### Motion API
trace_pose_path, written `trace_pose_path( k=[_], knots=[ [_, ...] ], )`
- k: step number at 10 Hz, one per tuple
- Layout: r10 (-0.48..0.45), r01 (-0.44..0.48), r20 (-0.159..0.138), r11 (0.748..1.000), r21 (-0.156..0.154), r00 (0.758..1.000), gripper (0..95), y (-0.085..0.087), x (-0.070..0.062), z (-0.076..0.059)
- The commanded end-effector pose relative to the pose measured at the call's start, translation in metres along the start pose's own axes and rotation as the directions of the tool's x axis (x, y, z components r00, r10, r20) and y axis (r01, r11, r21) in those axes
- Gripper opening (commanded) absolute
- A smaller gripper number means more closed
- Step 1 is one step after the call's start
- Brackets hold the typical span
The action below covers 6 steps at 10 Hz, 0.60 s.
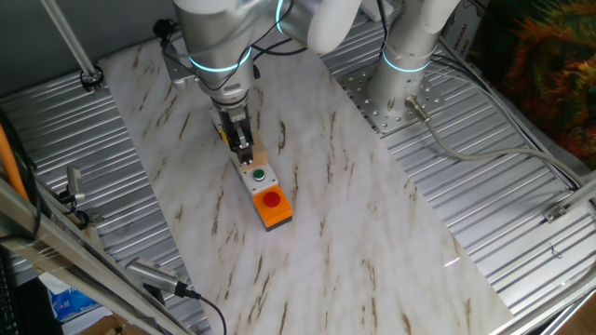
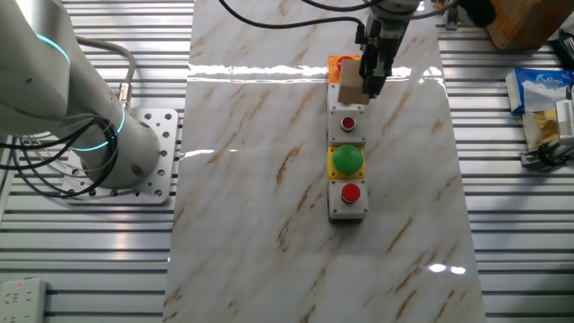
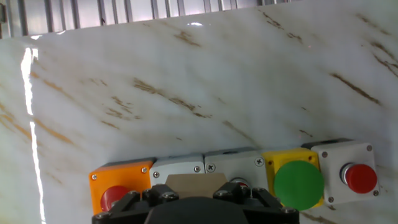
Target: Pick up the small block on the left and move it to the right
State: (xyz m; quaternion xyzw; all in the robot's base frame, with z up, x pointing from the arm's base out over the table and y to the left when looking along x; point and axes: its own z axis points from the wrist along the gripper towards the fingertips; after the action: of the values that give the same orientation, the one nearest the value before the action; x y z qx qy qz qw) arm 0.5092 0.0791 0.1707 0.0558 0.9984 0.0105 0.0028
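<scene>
— Tan wood: where is the small block (image 2: 349,86) just now?

— Between my fingers. My gripper (image 2: 367,82) is clenched on it, and the other fixed view shows that best: the cube sits at the fingertips, over the far end of the row of button boxes on the marble tabletop (image 2: 260,179), between the orange box (image 2: 341,63) and a white box with a red button (image 2: 348,123). Whether it rests on them or hangs just above, I cannot tell.

— Does the hand view agree?

— It shows only the block's top edge (image 3: 189,185) peeking over my gripper body, but it lays out the whole row: orange box, two white ones, the yellow box with the big green button (image 3: 298,184), then a white box with a red button (image 3: 351,177).

— And one fixed view?

— There my arm hides most of the row. Only a white box with a green button (image 1: 258,176) and the orange box show, and just a sliver of the block (image 1: 260,155).
</scene>
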Motion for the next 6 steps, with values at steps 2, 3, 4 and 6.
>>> trace_pose_path(
  k=[2,3,4,6],
  knots=[
    [0.003,-0.003,0.015,1.0,-0.002,1.0,0.0,-0.0007,0.0013,-0.0001],
    [0.004,-0.004,0.016,1.0,-0.003,1.0,0.0,-0.0007,0.0013,-0.0001],
    [0.006,-0.006,0.014,1.0,-0.001,1.0,0.0,-0.0007,0.0013,-0.0001],
    [0.009,-0.009,0.013,1.0,-0.002,1.0,0.0,-0.0007,0.0013,-0.0001]
  ],
)
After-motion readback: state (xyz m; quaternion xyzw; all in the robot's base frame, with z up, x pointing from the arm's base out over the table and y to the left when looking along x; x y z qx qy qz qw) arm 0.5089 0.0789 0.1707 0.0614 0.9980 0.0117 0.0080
